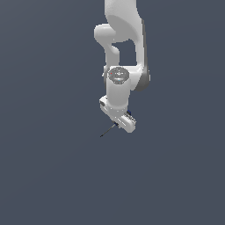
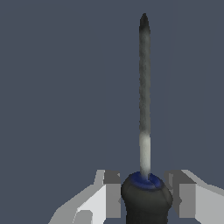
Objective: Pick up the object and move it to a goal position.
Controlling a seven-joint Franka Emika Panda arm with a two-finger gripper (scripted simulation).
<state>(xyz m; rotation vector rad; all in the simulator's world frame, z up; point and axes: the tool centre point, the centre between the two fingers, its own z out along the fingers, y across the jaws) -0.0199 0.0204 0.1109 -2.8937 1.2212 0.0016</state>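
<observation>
The screwdriver (image 2: pixel 145 131) sits right between the jaws, its black handle (image 2: pixel 146 203) filling the gap and the blue collar just above it. In the wrist view both pads (image 2: pixel 113 194) look pressed to the handle's sides, so I'd call the gripper (image 2: pixel 146 197) clamped on it, tho contact on one side is hard to confirm. The long axis runs straight out from the jaws, crosswise to their closing direction, w/ the thin dark shaft (image 1: pixel 108 130) pointing away from the wrist. In the exterior view its tip aims down toward the exterior view's left. Whether it's off the table (image 1: pixel 52 176) I can't tell. No goal marker visible.
</observation>
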